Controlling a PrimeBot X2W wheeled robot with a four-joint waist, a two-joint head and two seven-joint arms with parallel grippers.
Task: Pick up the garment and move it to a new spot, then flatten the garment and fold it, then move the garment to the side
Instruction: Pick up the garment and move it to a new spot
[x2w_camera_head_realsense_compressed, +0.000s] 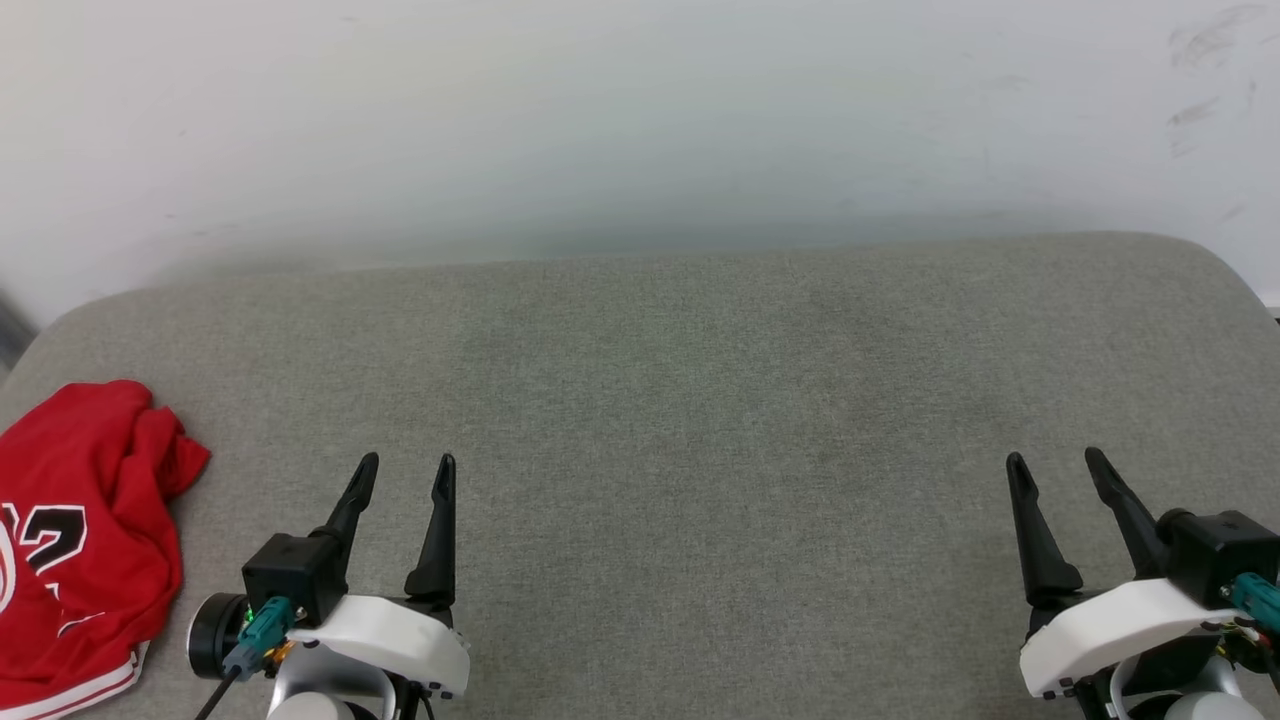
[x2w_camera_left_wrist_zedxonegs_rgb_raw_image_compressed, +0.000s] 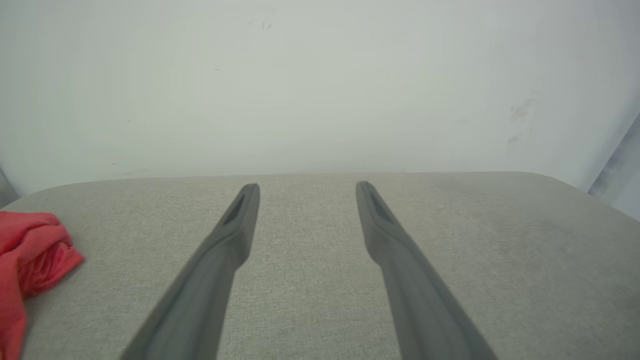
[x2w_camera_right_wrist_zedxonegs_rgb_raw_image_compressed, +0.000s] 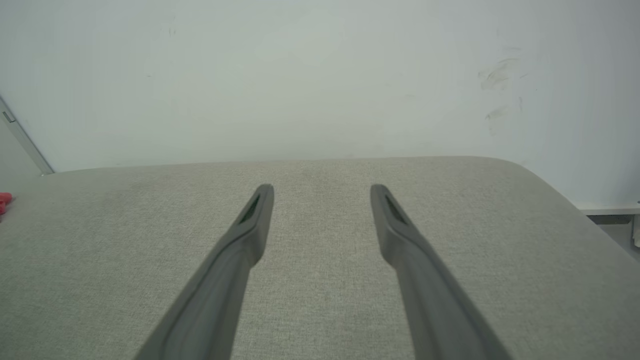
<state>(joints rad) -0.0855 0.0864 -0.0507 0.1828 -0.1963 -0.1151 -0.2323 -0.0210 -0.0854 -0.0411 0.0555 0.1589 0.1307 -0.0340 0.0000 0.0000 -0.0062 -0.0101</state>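
A crumpled red jersey lies at the grey cushion's left edge. The left tool and right tool stand spread, empty.

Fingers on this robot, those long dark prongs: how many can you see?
4. Two belong to the left gripper, lower left of the head view, spread apart above the grey cushion. Two belong to the right gripper, lower right, likewise apart. None looks hidden.

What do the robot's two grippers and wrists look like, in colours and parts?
Both the left gripper and the right gripper have two long dark tapering fingers with a black block and a white curved shell. Each carries a teal plug.
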